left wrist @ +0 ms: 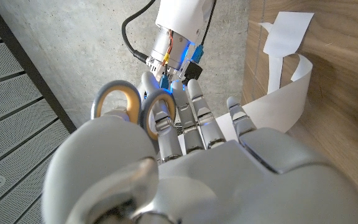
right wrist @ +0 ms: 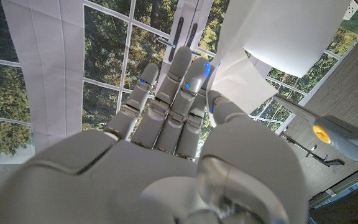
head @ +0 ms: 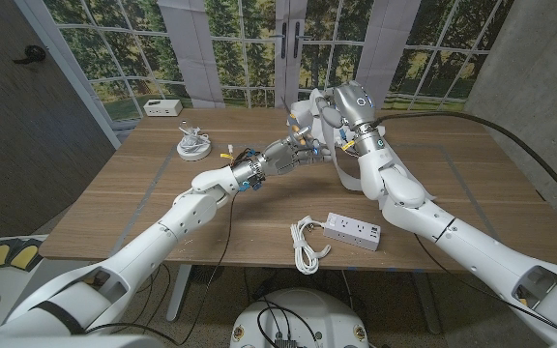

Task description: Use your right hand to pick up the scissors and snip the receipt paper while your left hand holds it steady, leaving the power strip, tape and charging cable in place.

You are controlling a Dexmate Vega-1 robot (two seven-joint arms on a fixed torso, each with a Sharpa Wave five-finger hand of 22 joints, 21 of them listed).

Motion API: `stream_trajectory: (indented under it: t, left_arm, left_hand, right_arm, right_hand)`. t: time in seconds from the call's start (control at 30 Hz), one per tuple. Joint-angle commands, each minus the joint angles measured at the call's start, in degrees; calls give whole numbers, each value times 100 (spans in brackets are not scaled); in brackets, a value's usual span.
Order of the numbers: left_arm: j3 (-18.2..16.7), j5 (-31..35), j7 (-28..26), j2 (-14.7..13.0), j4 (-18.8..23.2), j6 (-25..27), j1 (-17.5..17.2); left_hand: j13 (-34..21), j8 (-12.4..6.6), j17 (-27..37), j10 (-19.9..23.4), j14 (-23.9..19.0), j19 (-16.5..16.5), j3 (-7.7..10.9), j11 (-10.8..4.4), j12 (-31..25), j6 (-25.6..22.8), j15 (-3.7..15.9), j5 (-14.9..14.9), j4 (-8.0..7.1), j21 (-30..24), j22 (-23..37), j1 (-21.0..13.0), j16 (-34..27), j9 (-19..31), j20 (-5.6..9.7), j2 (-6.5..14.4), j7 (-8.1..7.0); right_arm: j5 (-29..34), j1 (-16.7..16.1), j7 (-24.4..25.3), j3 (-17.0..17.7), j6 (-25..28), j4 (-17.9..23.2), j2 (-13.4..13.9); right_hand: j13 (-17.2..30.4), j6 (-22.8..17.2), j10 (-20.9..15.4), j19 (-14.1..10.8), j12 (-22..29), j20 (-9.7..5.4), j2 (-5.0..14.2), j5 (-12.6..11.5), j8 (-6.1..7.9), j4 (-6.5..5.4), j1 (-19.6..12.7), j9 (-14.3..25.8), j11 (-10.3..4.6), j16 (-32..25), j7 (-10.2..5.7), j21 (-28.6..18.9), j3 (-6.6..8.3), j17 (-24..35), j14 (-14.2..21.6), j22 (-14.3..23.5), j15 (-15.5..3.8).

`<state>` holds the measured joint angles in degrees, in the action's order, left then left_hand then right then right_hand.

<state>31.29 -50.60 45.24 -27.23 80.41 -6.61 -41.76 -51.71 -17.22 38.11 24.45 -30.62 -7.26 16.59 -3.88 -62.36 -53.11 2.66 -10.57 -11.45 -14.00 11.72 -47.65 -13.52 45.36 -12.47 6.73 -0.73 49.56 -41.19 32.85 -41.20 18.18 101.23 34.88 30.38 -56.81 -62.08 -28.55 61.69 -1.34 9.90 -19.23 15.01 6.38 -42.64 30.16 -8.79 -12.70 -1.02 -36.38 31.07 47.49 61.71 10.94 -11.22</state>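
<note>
The scissors [left wrist: 122, 103], with grey handles lined in yellow, sit in my left hand [head: 280, 155] above the middle of the table; its fingers [left wrist: 194, 121] curl at the handle loops. The blades and yellow pivot [right wrist: 321, 132] point toward the receipt paper [right wrist: 277, 37]. My right hand [head: 315, 111] is raised just behind the left and pinches the white paper between thumb and fingers [right wrist: 185, 81]. From there the long strip [head: 344, 172] hangs down and curls on the table; it is the receipt paper [left wrist: 284, 87] beside my left hand [left wrist: 185, 174].
A white power strip [head: 353, 230] with its bundled cord [head: 305, 244] lies near the table's front edge. A coiled white cable [head: 193, 147] lies at the back left. A small white box [head: 162, 107] stands on the back left corner of the wooden table [head: 453, 164].
</note>
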Motion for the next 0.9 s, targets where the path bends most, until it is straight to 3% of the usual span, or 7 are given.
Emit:
stream_trajectory:
  t: [0.03, 0.33, 0.5, 0.7, 0.8, 0.9]
  left_arm:
    - [-89, -103, 84, -68, -38, 11, 6]
    - [-126, -90, 371, -42, -267, -153, 116]
    - [-184, -103, 292, -111, -174, -156, 31]
    - [-232, -92, 312, -161, -183, -230, -1]
    - [-258, -73, 331, -189, -193, -290, -9]
    - [-262, -62, 282, -222, -153, -265, -32]
  left_hand:
    - [-39, -56, 37, 359, -14, -18, 1443, -439, -175, -24, 208, 17, 740, -14, 14, -423, -5, 28, -15, 411, -22]
    - [-5, -52, 62, 353, -8, -18, 1493, -432, -154, -13, 204, 32, 746, -12, 13, -363, -4, 1, -14, 397, -28]
    - [-40, -55, 88, 319, 24, -12, 1533, -439, -165, 10, 189, 35, 754, -7, 12, -330, 0, 5, -14, 406, -20]
    - [14, -44, 80, 282, 35, -9, 1533, -454, -117, -8, 179, 52, 690, -5, 11, -211, 24, -41, -14, 363, -42]
    - [55, -15, 65, 298, 31, -8, 1527, -454, -99, 35, 186, 58, 671, -3, 11, -145, 38, -71, -13, 317, -61]
    - [65, -22, 49, 313, 8, -5, 1375, -456, -103, -43, 206, 93, 652, 2, 10, 48, 45, -126, -10, 55, -56]
  right_arm:
    - [-19, 86, -87, -35, 113, -59, -77]
    - [7, 111, -181, -108, 232, -84, -110]
    - [-184, 119, -517, -74, 285, 57, -111]
    - [-139, 166, -396, -110, 265, -9, -148]
    - [-154, 153, -380, -99, 334, 1, -187]
    - [-201, 149, -522, -76, 453, 52, -190]
  right_hand:
    - [-13, -56, 20, 8, 47, 6, 78, 30, -31, 9, -93, 15, -51, 11, -7, -39, 59, 2, 18, -3, -218]
    - [-2, -75, 40, 7, 68, 6, 77, 46, -55, 7, -82, 23, -53, 11, -11, -55, 73, 2, 14, -4, -217]
    - [28, -53, 141, 95, 65, 47, 59, 63, -83, 4, -54, 41, -62, 73, -36, -34, 78, -30, -118, -4, -207]
    - [-20, -59, 133, 108, 46, 52, 62, 75, -101, -3, -40, 35, -67, 73, -37, -36, 75, -30, -146, -5, -209]
    - [-24, -60, 142, 109, 46, 53, 67, 80, -109, -1, -39, 35, -67, 69, -37, -39, 78, -28, -156, -6, -212]
    - [-19, -51, 150, 130, 50, 66, 66, 85, -119, 3, -39, 34, -55, 61, -34, -33, 76, -24, -156, -6, -213]
